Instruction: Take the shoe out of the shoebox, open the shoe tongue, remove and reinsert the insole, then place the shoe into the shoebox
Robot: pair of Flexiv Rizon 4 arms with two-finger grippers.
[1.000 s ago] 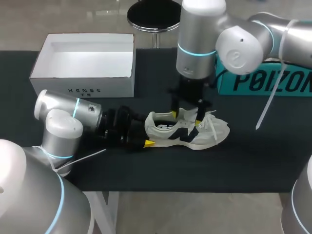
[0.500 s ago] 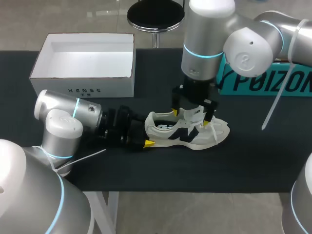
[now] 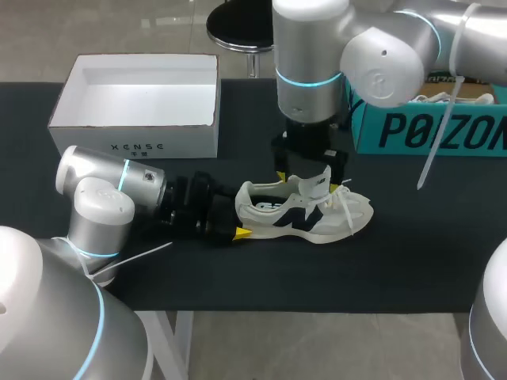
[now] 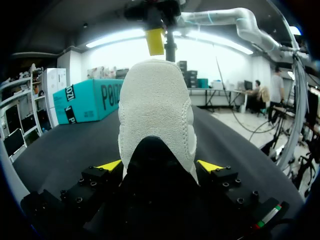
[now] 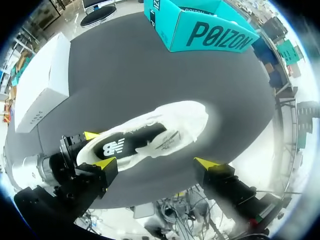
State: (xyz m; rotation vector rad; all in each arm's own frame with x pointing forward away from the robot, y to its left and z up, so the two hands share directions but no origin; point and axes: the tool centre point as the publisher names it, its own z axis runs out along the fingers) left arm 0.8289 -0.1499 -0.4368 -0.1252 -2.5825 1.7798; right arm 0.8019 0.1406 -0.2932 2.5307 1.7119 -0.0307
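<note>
At the far left the white shoebox (image 3: pixel 135 146) stood with no lid on it and nothing visible inside, well apart from the shoe (image 3: pixel 309 212), which lay on its sole in the middle of the dark table (image 3: pixel 317 277), toe toward my right. My left gripper (image 4: pixel 160 166) came in low along the table and was clamped on the shoe's heel. In its wrist view the pale heel filled the gap, with a yellow tip pressed to each side.

I judged that a sound hold. The heel cup looked like the stiffest part of a light, soft-sided shoe, so it would take a squeeze without collapsing. The suede-like upper seemed grippy rather than slick.

Further right, the tongue (image 3: pixel 318 184) stood raised above the laces (image 3: pixel 348 207). My right gripper (image 5: pixel 155 162) hung straight over the shoe's mouth, fingers spread wide and gripping nothing. Through the opening its wrist view showed the dark insole (image 5: pixel 125 145).

I took the insole to be thin and floppy, apt to fold or snag. It was best pinched at its heel-end edge and peeled up slowly, while the left gripper stopped the shoe lifting with it. The tongue, being limp, might flop back over the opening.

At the far right sat a teal box (image 3: pixel 428 131).
</note>
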